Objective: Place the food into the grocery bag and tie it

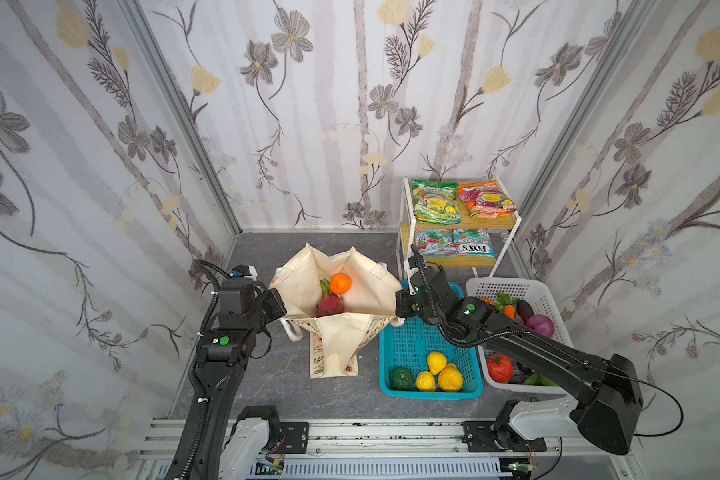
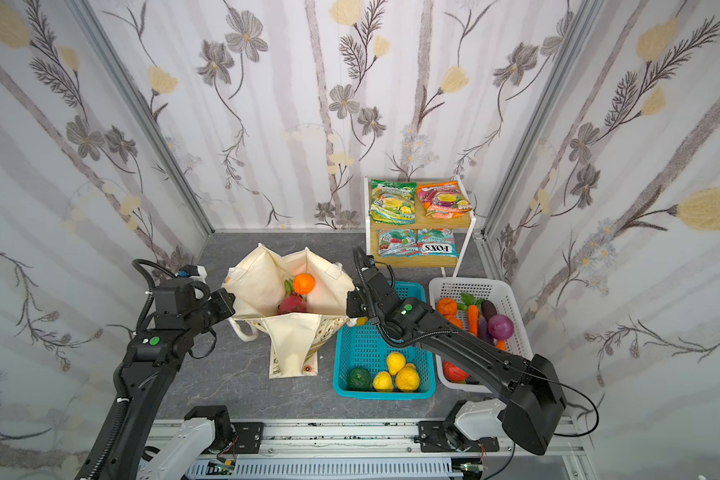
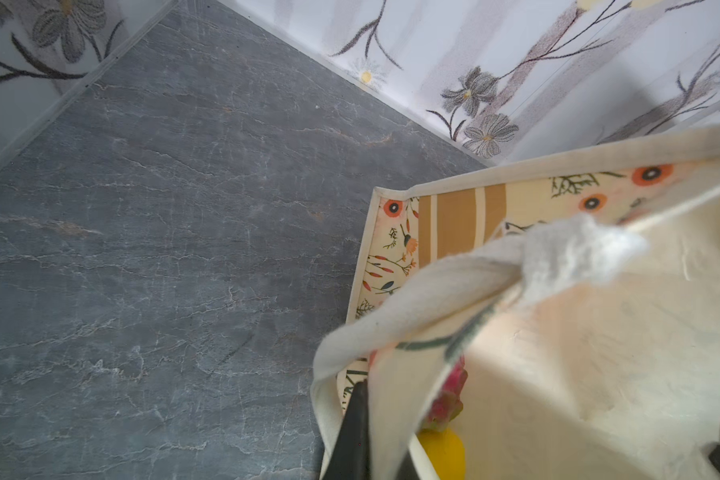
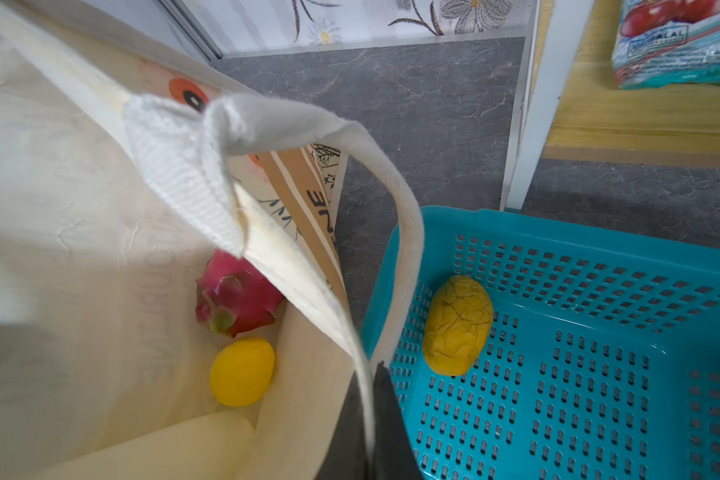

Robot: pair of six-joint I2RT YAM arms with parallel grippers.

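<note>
**Tote pinched at both sides**

The left gripper (image 1: 282,313) and right gripper (image 1: 395,309) have their jaws clamped on opposite rims of the canvas tote (image 1: 341,340), which stands on the counter (image 1: 275,374). An uneven pull could slip the fabric free or tip the tote. Inside are one dragon fruit (image 1: 330,305), one orange (image 1: 340,283) and one lemon (image 4: 242,371). Four snack packets (image 1: 435,199) lie on the shelf rack (image 1: 458,261).

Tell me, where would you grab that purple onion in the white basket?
Across the round middle of the purple onion, coming straight down from above: it lies uncovered in the white basket, whose wall and neighbouring vegetables likely block a sideways approach.
</note>
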